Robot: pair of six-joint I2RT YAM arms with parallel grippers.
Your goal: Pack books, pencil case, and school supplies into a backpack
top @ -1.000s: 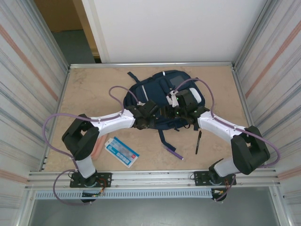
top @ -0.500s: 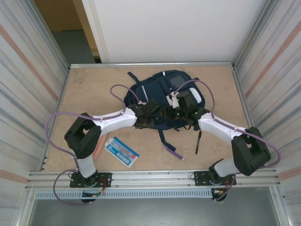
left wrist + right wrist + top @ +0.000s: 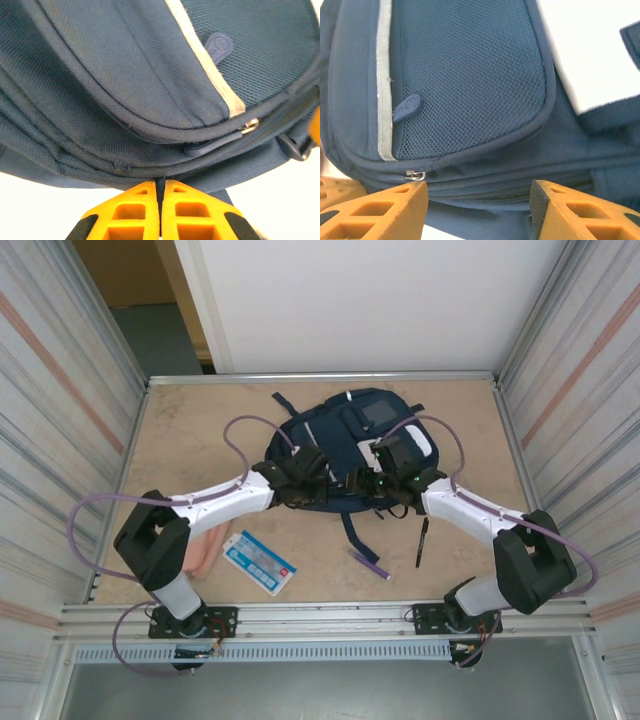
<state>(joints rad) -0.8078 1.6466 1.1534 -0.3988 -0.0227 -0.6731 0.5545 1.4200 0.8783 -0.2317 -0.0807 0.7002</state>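
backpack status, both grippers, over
Left gripper shut at backpack edge, right gripper open beside it. Black pen, purple pen, booklet, pink pouch lying on table. Nothing in the way.

The backpack (image 3: 345, 425) lies at the back middle of the tabletop (image 3: 190, 430). Before it, left to right: pencil case (image 3: 208, 552), booklet (image 3: 259, 562), left pen (image 3: 370, 562), right pen (image 3: 423, 540).

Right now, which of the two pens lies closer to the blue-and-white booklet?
The purple pen, slanted just below the backpack strap; the black pen lies further right, beside the right arm.
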